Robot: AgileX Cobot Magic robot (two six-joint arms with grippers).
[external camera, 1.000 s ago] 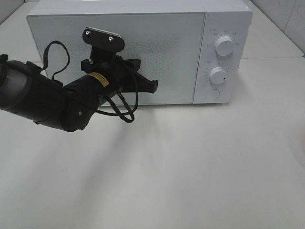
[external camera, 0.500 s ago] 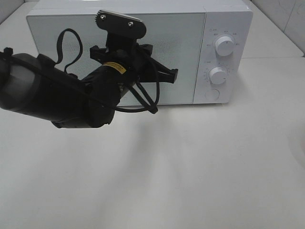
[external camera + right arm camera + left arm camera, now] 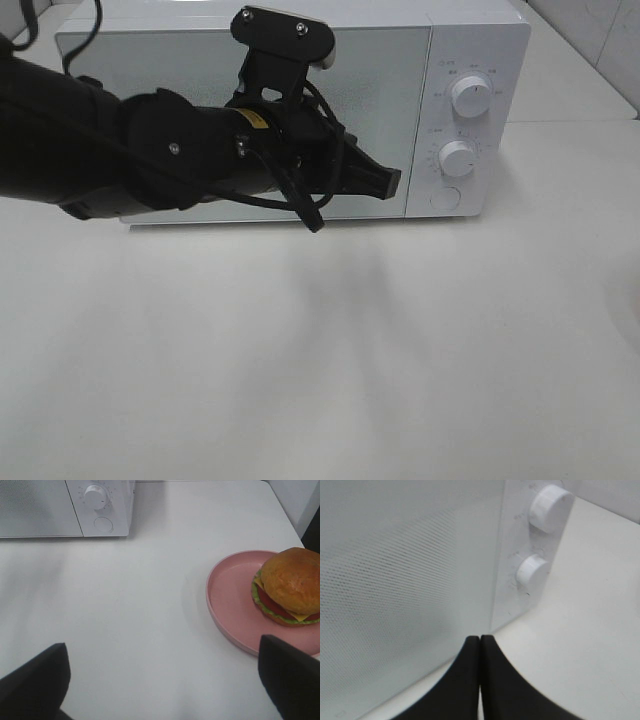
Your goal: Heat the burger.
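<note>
Left gripper (image 3: 479, 639) has its jaws pressed together in front of the shut microwave (image 3: 470, 40) door, near the round button (image 3: 445, 198); a miss just skids along the panel. Right gripper (image 3: 162, 680) hangs wide open, the burger (image 3: 290, 586) on its plate (image 3: 225, 605) off to the right on the worktop (image 3: 400, 350)

There is one microwave (image 3: 290, 105), and it has one door (image 3: 200, 120), two round knobs (image 3: 471, 96) and one round button (image 3: 445, 198) under them. There is one burger (image 3: 290, 586) and one pink plate (image 3: 230, 607), and one table (image 3: 350, 350) is under all of these things. Two grippers are counted, one for each arm: the left gripper (image 3: 479, 652) and the right gripper (image 3: 165, 680).
</note>
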